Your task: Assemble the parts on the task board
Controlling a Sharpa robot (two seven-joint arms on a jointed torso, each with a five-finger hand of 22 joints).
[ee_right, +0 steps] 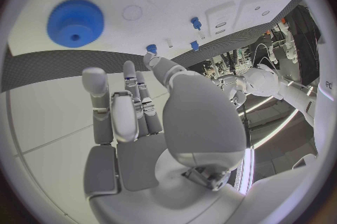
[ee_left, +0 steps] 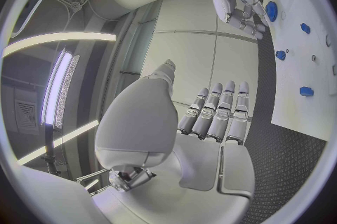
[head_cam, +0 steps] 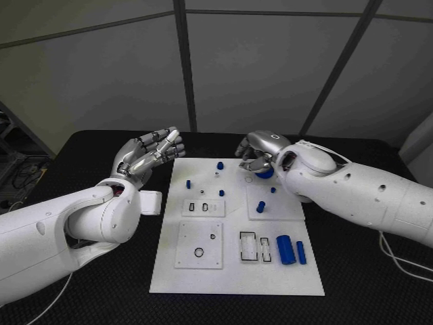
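The white task board [head_cam: 236, 277] lies in the middle of the black table. A round blue knob [head_cam: 264, 174] [ee_right: 76, 22] sits on its far right part. My right hand [head_cam: 258, 152] [ee_right: 133, 117] hovers just over that knob, fingers curled and holding nothing. My left hand [head_cam: 150, 152] [ee_left: 210, 117] is raised beside the board's far left corner, fingers straight and apart, empty. Small blue pegs [head_cam: 220, 164] [head_cam: 188, 183] stand at the far end. A blue cylinder [head_cam: 260, 207] lies mid-right, and two longer ones [head_cam: 286, 250] lie at the near right.
Recessed plates with slots and rings [head_cam: 200, 245] [head_cam: 203, 208] and two rectangular frames [head_cam: 256, 246] lie on the board. White cables [head_cam: 402, 261] trail over the table at the right. Bare black table [head_cam: 373, 291] borders the board on both sides.
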